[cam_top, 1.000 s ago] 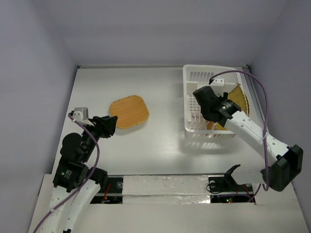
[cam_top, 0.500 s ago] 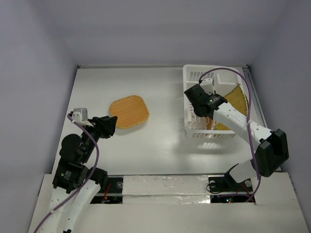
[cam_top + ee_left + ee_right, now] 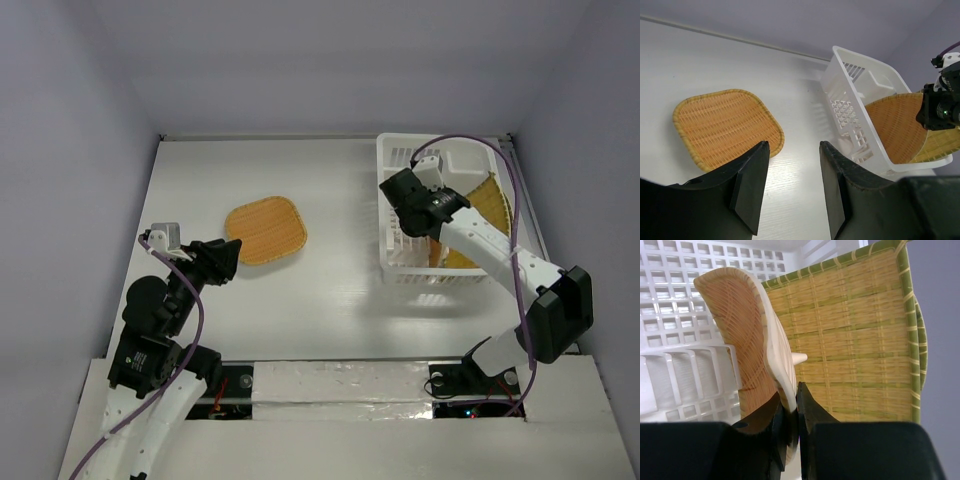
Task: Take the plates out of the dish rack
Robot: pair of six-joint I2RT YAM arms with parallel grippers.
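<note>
right gripper [image 3: 791, 409] pinching small plate [image 3: 747, 330] rim, inside dish rack [image 3: 402, 158], upper right of top view; big grid plate [image 3: 850, 340] behind | left gripper [image 3: 790, 175] spread apart, lower left; rounded-square plate [image 3: 265, 231] flat on table [image 3: 340, 200], left of middle

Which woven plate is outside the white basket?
The rounded-square tan-orange woven plate, lying flat on the white table. The other plates stand on edge inside the white plastic dish rack.

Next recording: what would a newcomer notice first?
The right gripper pinches the rim of an orange woven plate standing on edge in the dish rack, far right, a green-edged square plate leaning behind it. A rounded-square plate lies flat left of centre, before the open left gripper.
</note>
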